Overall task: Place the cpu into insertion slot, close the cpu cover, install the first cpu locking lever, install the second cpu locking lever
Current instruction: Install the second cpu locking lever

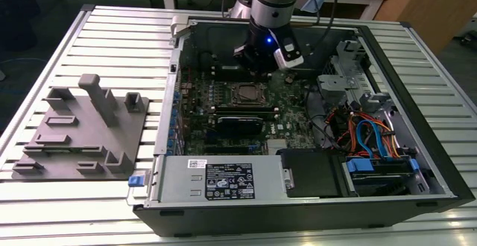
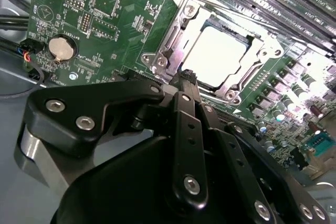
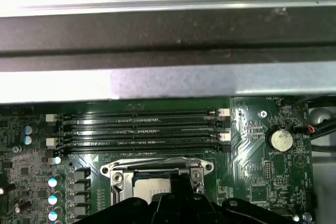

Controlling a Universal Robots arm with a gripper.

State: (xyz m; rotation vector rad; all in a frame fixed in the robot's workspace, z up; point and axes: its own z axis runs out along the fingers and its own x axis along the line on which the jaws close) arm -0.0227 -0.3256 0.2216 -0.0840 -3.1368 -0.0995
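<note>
So your cpu [image 2: 216, 56] is already sitting in the insertion slot [image 2: 251, 39], flat, bright silver top facing up. The cpu cover [image 2: 181, 22] looks like it's lying down around it too, the chip showing through the big square opening, though I can't tell from these shots if it's fully seated or if either locking lever is hooked yet.

The bit that matters: the socket lies just ahead of the jaws and a bit below them. In the second wrist view the gripper [image 2: 185, 80] has its black fingers pinched together to a narrow tip with nothing between them, and that tip sits right at the near edge of the cover frame, close to the corner with the screw. Touching or hovering? Can't say.

In the exterior view the gripper [image 1: 257, 70] hangs over the board just behind the slot [image 1: 245, 93], inside the open computer case [image 1: 417, 198]. The row of memory slots [image 3: 139, 129] runs along the far side of the socket, parallel to that edge. The case lies on the slatted surface [image 1: 119, 39], with a grey fixture block [image 1: 82, 128] well off to the exterior view's left.
</note>
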